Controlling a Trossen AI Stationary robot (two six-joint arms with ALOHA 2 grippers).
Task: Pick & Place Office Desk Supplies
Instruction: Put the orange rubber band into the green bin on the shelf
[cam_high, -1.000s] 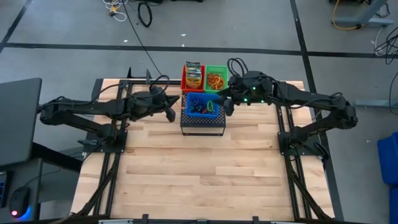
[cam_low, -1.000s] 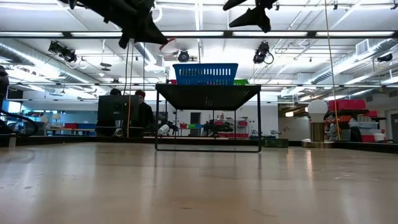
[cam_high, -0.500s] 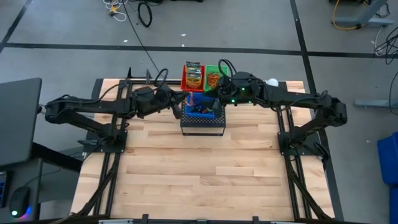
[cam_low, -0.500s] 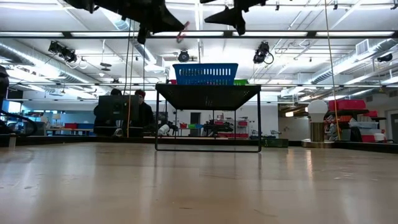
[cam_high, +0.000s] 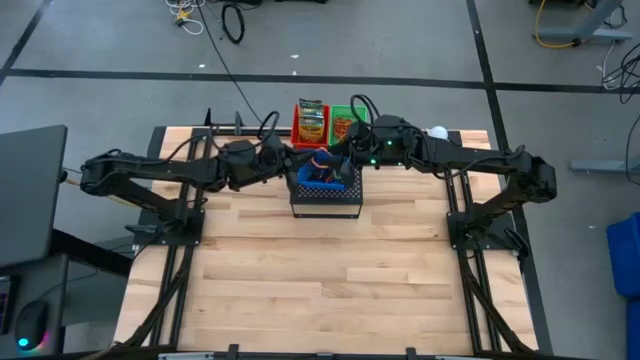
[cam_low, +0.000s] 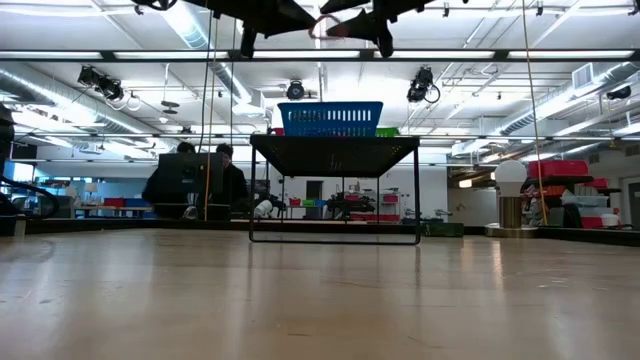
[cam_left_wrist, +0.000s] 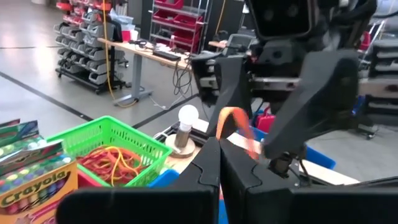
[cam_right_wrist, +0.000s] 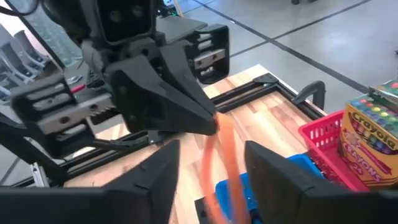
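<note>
The high view looks straight down on the whole table (cam_high: 320, 280) and both arms. The low view sits at table-top height, far from the work, facing level across the wood into the room. Each wrist view looks close past its own fingers at the other arm. All four share the blue basket (cam_low: 330, 118) region; both wrist views share the orange band (cam_right_wrist: 219, 162).

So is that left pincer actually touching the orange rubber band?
Touching. In the right wrist view the orange rubber band hangs straight from the left pincer's shut tips, and the right pincer's open fingers flank it without gripping.
</note>
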